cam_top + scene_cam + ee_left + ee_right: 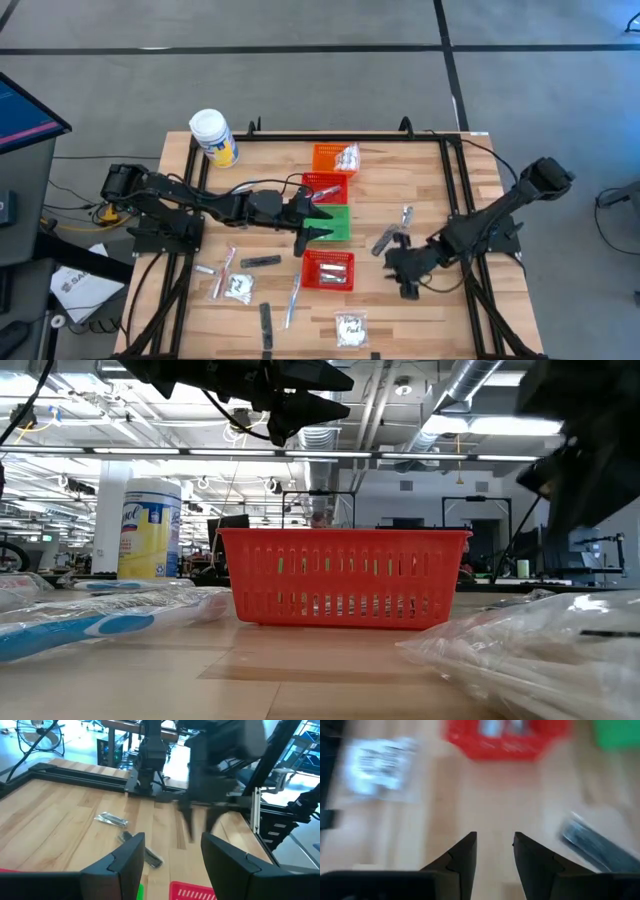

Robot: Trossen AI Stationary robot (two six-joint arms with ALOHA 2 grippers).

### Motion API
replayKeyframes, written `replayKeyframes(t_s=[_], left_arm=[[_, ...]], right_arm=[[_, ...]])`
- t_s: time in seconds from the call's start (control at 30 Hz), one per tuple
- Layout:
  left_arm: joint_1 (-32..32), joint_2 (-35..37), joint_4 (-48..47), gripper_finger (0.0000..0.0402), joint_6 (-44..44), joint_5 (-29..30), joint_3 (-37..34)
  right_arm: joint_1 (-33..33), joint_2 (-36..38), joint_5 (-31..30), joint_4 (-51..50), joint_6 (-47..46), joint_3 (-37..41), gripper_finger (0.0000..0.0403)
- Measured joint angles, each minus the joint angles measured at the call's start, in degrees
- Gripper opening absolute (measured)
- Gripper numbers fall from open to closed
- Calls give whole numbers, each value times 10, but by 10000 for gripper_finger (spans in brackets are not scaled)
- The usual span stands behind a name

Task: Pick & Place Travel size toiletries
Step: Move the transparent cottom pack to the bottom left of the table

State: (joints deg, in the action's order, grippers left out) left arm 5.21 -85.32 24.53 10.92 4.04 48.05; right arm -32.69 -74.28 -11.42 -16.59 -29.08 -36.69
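Travel toiletries lie scattered on the wooden table: a clear sachet (350,328) near the front edge, another sachet (238,288), a toothbrush (294,298), dark strips (265,325) (260,261) and silvery tubes (385,240) (407,215). My left gripper (312,232) hovers open at the green basket's (338,222) left edge and holds nothing; the tubes lie mostly left of the gap between its open fingers in its wrist view. My right gripper (405,280) is open above bare table right of the near red basket (328,268), close to a tube (592,842).
Four mesh baskets run down the middle: orange (330,158), red (325,185), green, and the near red one (345,575), several with items inside. A large white jar (212,137) stands at the far left. A black frame (450,180) borders the table. The right wrist view is blurred.
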Motion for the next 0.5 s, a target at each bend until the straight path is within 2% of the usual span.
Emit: replayKeyframes(t_s=[0.1,0.27,0.37,0.5], left_arm=[[0,0,0,186,2,-3,0],[16,0,-1,184,32,-128,7],[68,1,-11,172,34,-126,18],[161,-3,-21,147,28,-56,30]], right_arm=[[-46,-11,0,59,48,0,123],[-85,-20,10,98,110,0,123],[-84,-19,10,108,106,0,123],[-84,-19,11,113,93,-1,123]])
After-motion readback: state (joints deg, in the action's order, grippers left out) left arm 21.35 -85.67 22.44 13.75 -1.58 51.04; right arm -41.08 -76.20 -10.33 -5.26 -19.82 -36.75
